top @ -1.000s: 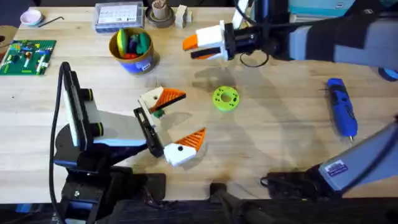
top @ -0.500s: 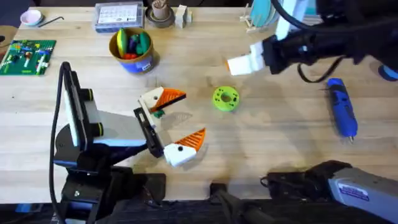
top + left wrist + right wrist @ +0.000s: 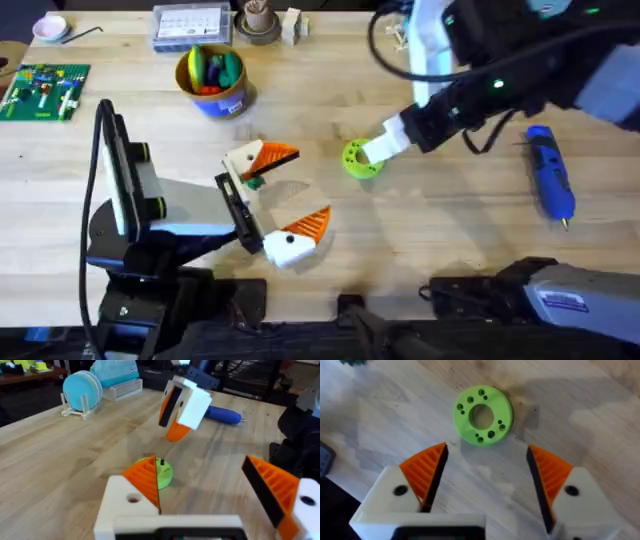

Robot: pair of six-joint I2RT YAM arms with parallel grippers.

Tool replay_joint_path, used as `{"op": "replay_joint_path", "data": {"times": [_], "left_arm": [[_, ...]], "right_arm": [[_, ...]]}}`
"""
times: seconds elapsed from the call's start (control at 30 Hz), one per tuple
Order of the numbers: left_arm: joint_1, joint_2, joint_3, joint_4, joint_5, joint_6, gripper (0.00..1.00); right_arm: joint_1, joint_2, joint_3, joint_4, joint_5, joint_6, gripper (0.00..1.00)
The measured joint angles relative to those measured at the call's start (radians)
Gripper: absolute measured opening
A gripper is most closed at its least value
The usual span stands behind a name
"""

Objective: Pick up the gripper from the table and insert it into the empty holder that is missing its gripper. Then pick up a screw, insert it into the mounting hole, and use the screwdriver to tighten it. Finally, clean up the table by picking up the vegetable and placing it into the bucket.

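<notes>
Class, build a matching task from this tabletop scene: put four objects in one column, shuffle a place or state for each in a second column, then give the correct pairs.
Column A
1. lime green round disc with holes
2. blue pen-shaped screwdriver
3. small round bucket with yellow rim
4. right claw

Column B
a. holds colourful toys
b. lies on the wooden table's right side
c. open, hovering above the disc
d. flat on the table, under the right claw

Pairs: 1-d, 2-b, 3-a, 4-c
</notes>
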Motion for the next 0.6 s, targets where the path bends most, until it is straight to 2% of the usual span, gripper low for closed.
{"op": "replay_joint_path", "data": {"times": [0.13, 0.23, 0.33, 0.53, 0.6], "left_arm": [[0.0, 0.0, 0.0, 0.0, 0.0, 0.0, 0.993], [0.0, 0.0, 0.0, 0.0, 0.0, 0.0, 0.993], [0.0, 0.0, 0.0, 0.0, 0.0, 0.0, 0.993], [0.0, 0.0, 0.0, 0.0, 0.0, 0.0, 0.993], [0.0, 0.0, 0.0, 0.0, 0.0, 0.0, 0.993]], "right_arm": [[0.055, 0.084, 0.0, 0.001, 0.056, -0.003, 0.969], [0.081, 0.153, 0.0, 0.001, 0.079, -0.006, 0.85], [0.09, 0.199, -0.001, 0.003, 0.09, -0.006, 0.774], [0.092, 0.208, -0.003, 0.017, 0.099, -0.007, 0.635], [0.092, 0.208, -0.003, 0.019, 0.098, -0.006, 0.623]]}}
